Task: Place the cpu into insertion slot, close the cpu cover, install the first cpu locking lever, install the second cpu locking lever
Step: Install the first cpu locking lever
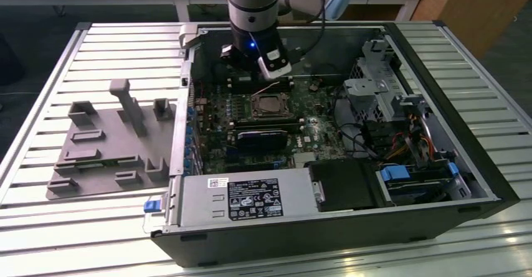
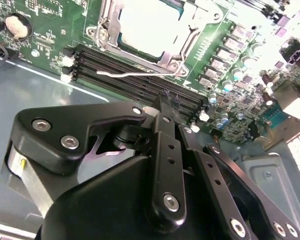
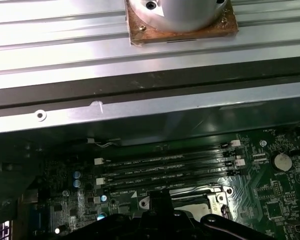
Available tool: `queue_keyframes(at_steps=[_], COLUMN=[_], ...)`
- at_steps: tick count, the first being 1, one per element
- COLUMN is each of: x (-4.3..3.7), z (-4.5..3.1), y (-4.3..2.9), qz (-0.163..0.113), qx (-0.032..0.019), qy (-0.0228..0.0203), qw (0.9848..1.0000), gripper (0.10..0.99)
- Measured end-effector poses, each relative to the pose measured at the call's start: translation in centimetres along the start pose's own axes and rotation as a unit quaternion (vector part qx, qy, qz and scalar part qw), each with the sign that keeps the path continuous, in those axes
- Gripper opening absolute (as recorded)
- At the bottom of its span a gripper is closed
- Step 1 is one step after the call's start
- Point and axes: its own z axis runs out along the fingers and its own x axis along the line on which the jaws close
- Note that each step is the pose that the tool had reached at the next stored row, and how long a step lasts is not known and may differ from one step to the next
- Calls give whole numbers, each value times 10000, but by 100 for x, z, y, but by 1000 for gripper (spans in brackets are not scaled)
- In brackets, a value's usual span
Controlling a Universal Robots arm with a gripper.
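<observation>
Exterior view: claw (image 1: 256, 76), fully closed, is poised at 12 o'clock of seated cpu (image 1: 268, 107); locking lever (image 2: 135, 74) judged unlatched, so a firm press is required.

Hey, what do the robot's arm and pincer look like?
The arm is a silvery-grey cylinder with a black band, a blue light and a white box at the wrist, and a dark cable beside it. In the second wrist view the pincer is matte black linked bars with silver screw heads.
</observation>
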Motion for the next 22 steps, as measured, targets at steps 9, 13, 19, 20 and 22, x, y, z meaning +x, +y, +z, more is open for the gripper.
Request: queue_keyframes(at_steps=[9,13,19,20,22], x=[-45,-81,-195,-214,-248], z=[57,72,88,90,94], y=[-4,-2,11,14,19], qz=[-4,-3,-3,-3,-3], qx=[51,51,51,51,51], qy=[-8,-8,-7,-7,-6], qw=[10000,10000,10000,10000,10000], gripper=[102,102,102,102,102])
